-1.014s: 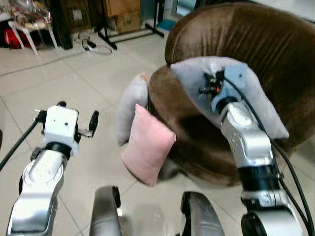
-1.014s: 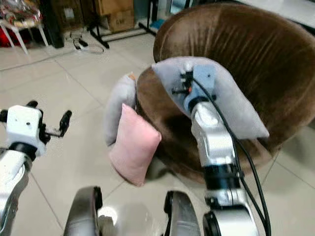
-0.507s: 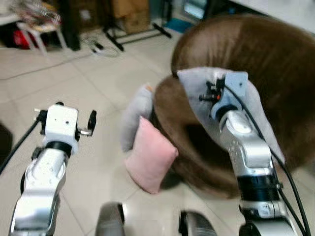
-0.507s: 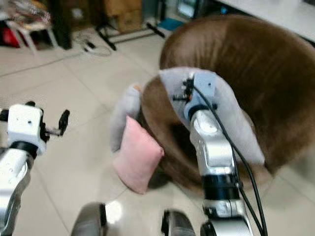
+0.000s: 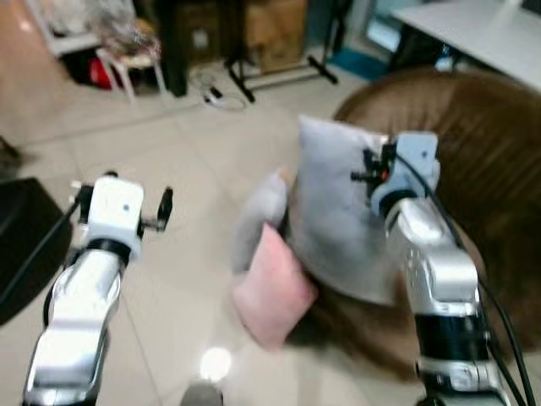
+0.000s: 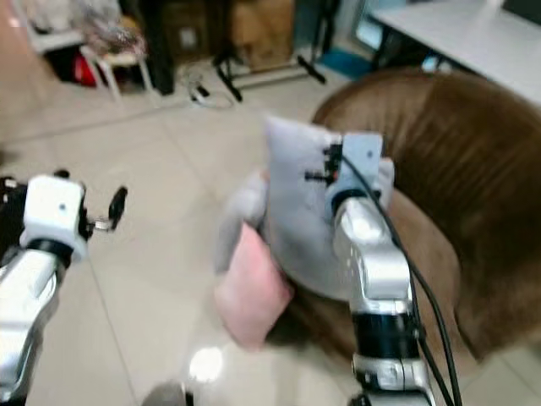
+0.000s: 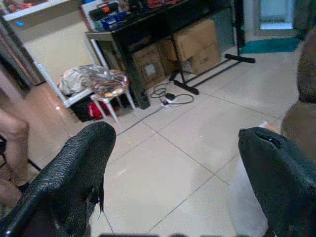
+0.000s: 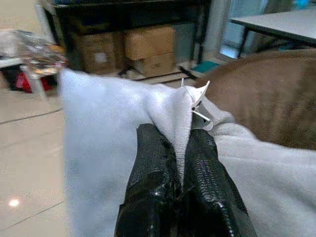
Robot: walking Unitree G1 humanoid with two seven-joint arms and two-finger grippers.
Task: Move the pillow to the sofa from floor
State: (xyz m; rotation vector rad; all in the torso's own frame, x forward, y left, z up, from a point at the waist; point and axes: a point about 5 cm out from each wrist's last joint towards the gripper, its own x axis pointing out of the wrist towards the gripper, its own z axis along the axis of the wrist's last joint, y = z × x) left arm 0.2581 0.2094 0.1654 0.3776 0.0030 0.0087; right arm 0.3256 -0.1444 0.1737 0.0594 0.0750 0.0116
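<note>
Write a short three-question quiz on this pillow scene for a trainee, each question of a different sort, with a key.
1. True or false: the right gripper is shut on the grey pillow.
2. What colour is the pillow leaning on the floor against the brown sofa?
3. The left gripper is: A) open and holding nothing, B) shut on a cloth, C) gripping a box.

Key:
1. True; its fingers pinch a fold of the fabric.
2. Pink.
3. A; it is raised over the floor tiles.
</note>
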